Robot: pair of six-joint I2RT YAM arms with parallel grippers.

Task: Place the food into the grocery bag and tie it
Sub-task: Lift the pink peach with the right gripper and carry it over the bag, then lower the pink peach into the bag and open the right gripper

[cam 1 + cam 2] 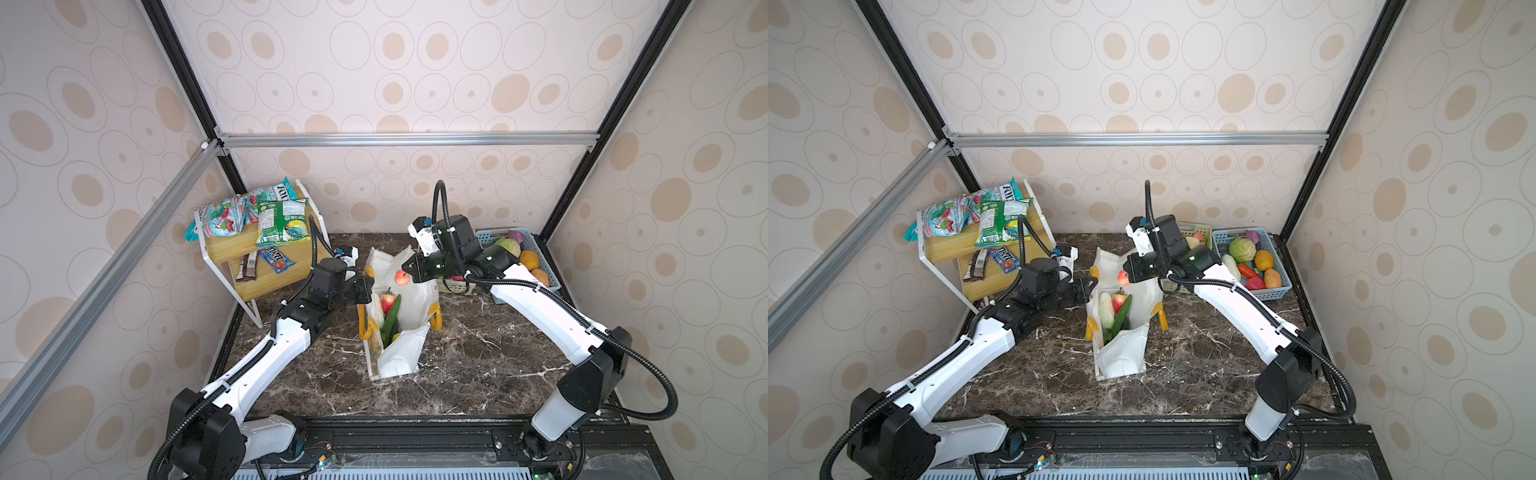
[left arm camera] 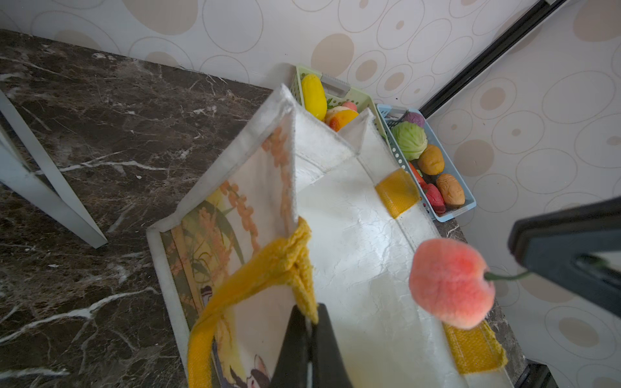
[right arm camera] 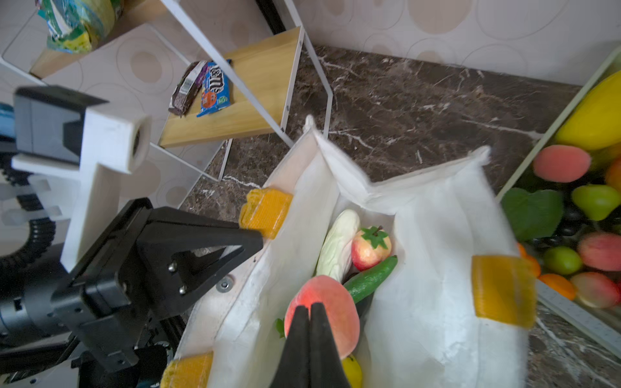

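1. Two baskets sit far right in a top view: a blue basket [image 1: 1273, 293] holding a green cabbage [image 1: 1241, 249], potatoes [image 1: 1272, 277] and red pieces [image 1: 1254, 283], and just left of it a pale green basket [image 1: 1200, 227]. The grocery bag [image 1: 1123, 357] stands open mid-table with a pale cabbage [image 1: 1106, 311], an apple [image 1: 1119, 301] and a cucumber [image 1: 1122, 318] inside.
2. Left wrist view: the left gripper [image 2: 311, 319], fingers pressed together, pinches the yellow handle [image 2: 262, 268] at the bag's left rim. White inside, the bag carries a printed farm picture outside. A fuzzy pink peach [image 2: 452, 285] hangs by its green stem from the right gripper [image 2: 526, 270], whose fingers are closed on that stem.
3. Right wrist view: the peach hangs over the bag's open mouth, above the cucumber; peaches [image 3: 561, 163] and green pears [image 3: 594, 201] fill the pale green basket.
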